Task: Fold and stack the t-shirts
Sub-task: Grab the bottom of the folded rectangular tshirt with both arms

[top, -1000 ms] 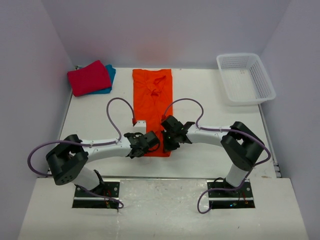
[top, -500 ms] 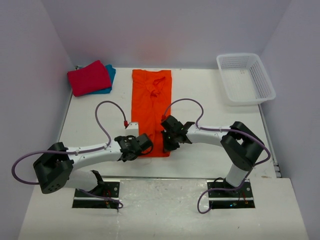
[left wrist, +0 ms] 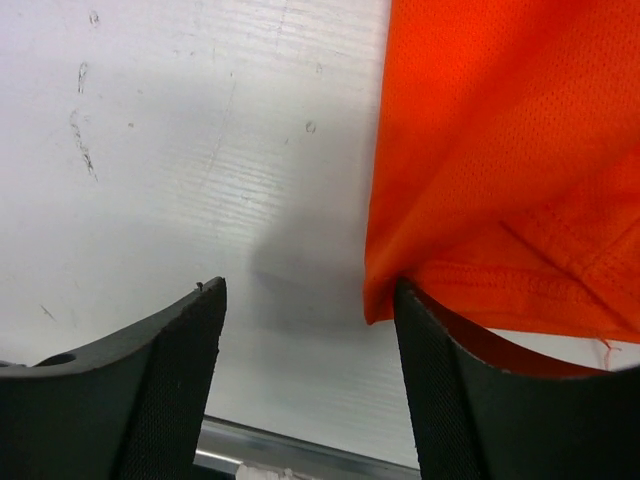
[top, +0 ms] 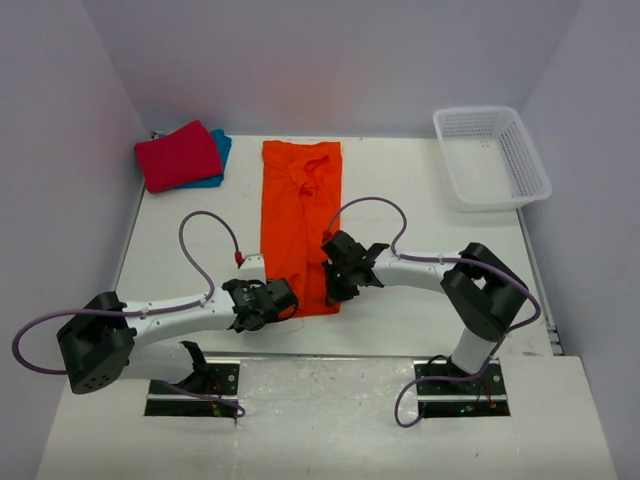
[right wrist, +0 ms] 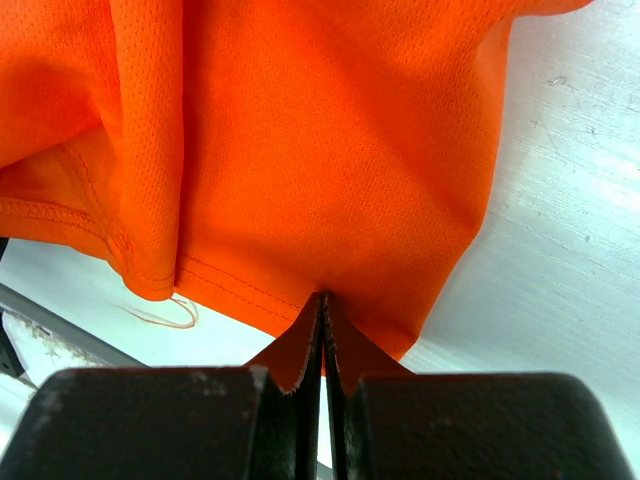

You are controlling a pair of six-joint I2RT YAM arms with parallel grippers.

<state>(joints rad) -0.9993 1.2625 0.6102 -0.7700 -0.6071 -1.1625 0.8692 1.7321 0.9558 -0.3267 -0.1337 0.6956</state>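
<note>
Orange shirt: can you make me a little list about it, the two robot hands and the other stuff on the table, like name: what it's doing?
orange t-shirt: folded into a long strip, lying on the table
right gripper: shut, pinching the orange t-shirt's near edge
left gripper: open, at the shirt's near left corner, not pinching it
red t-shirt: folded, far left, lying on top of the teal t-shirt
basket: white, far right corner
</note>
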